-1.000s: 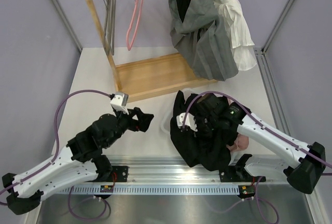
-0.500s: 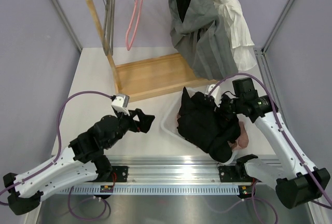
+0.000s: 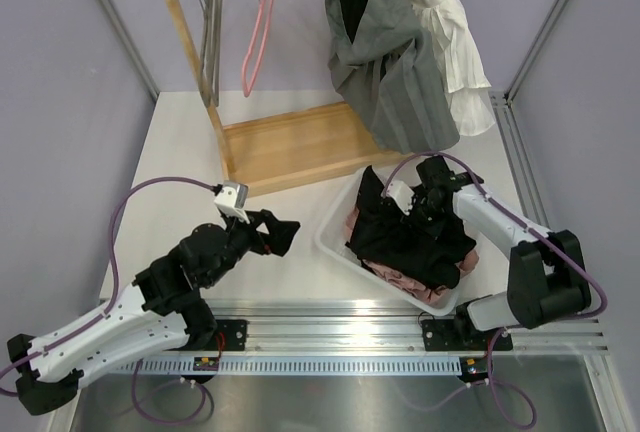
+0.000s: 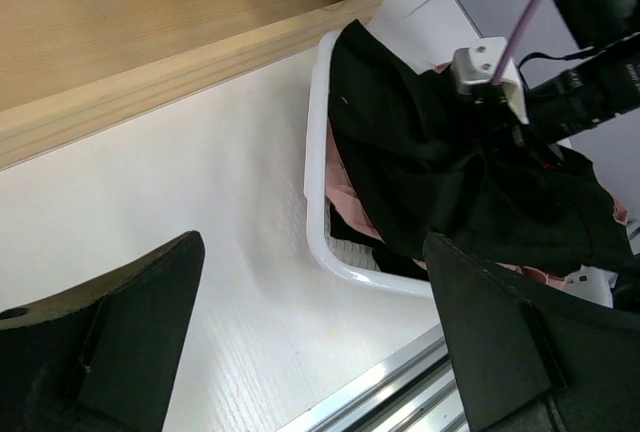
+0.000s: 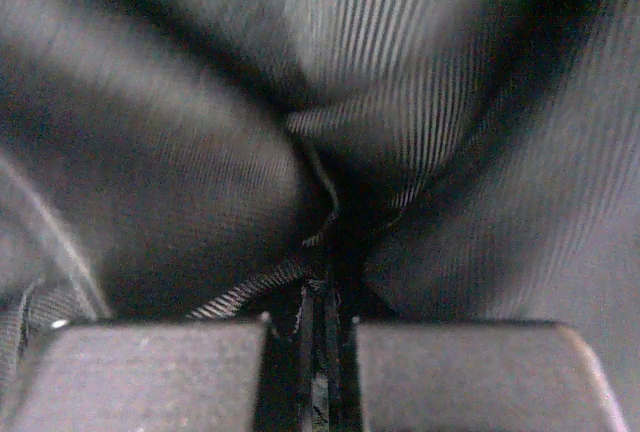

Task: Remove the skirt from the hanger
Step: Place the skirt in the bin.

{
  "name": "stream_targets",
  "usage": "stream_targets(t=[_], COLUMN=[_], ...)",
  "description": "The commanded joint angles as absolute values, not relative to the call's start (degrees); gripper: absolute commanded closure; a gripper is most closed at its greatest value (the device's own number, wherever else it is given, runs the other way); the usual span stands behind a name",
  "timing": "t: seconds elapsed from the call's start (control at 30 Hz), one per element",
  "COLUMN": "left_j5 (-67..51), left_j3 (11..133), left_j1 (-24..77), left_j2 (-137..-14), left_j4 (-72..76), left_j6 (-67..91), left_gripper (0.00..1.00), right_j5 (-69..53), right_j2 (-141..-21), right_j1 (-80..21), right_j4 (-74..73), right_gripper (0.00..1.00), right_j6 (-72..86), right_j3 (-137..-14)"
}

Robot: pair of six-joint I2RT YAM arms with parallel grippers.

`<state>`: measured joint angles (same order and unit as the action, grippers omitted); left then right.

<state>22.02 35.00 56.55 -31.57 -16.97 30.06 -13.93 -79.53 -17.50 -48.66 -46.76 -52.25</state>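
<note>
The black skirt (image 3: 405,237) lies bunched in a white basket (image 3: 335,247) on the right of the table, over some pink cloth. My right gripper (image 3: 425,202) is at the basket's far side, shut on a fold of the skirt (image 5: 200,152), and its wrist view shows the fabric pinched at the gripper (image 5: 325,302). My left gripper (image 3: 280,232) hangs open over bare table left of the basket, nothing between its fingers (image 4: 120,332). An empty pink hanger (image 3: 258,42) hangs on the rack's rail.
The wooden clothes rack (image 3: 300,147) stands at the back, with grey hangers (image 3: 210,47) at its left and grey and white garments (image 3: 400,62) hanging at its right. In the left wrist view the basket rim (image 4: 315,152) is just ahead. An aluminium rail (image 3: 330,322) runs along the near edge.
My right arm swung back and to the right, lowering the black skirt into the basket, and its jaws closed. The left arm has barely moved.
</note>
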Motion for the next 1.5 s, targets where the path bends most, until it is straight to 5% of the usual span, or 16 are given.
stream_targets(t=[0.0,0.1,0.27,0.53,0.9,1.13,1.3,1.47], left_j5=[20.48,19.6,19.6,20.04,21.36,19.6,17.58,16.97], left_j3=[33.75,33.49,33.49,33.66,35.15,35.33,36.65,39.19], left_j1=[56.51,56.51,56.51,56.51,56.43,56.43,56.43,56.51], left_j2=[-31.2,-31.2,-30.59,-28.74,-27.33,-28.21,-30.06,-32.08], left_j4=[-11.26,-10.37,-10.37,-11.07,-12.48,-9.68,-7.65,-6.6], left_j6=[30.32,30.67,30.15,29.62,28.56,28.13,27.6,27.33], left_gripper=[0.04,0.04,0.04,0.03,0.02,0.01,0.01,0.01], right_j5=[-7.03,-8.26,-8.7,-13.18,-27.33,-55.01,-49.08,-31.32], right_j2=[-83.67,-83.76,-76.12,-70.14,-71.28,-76.97,-82.52,-85.6], right_j1=[-17.93,-17.93,-16.97,-15.29,-15.29,-16.69,-17.67,-17.67], right_j4=[-45.27,-45.26,-50.44,-67.14,-73.74,-78.31,-71.75,-55.59], right_gripper=[0.96,0.88,0.56,0.39,0.38,0.49,0.66,0.66], right_j6=[-45.53,-44.48,-44.03,-46.05,-41.75,-45.25,-46.5,-41.05], right_j3=[-50.72,-50.27,-57.45,-74.69,-84.11,-80.43,-70.85,-59.95])
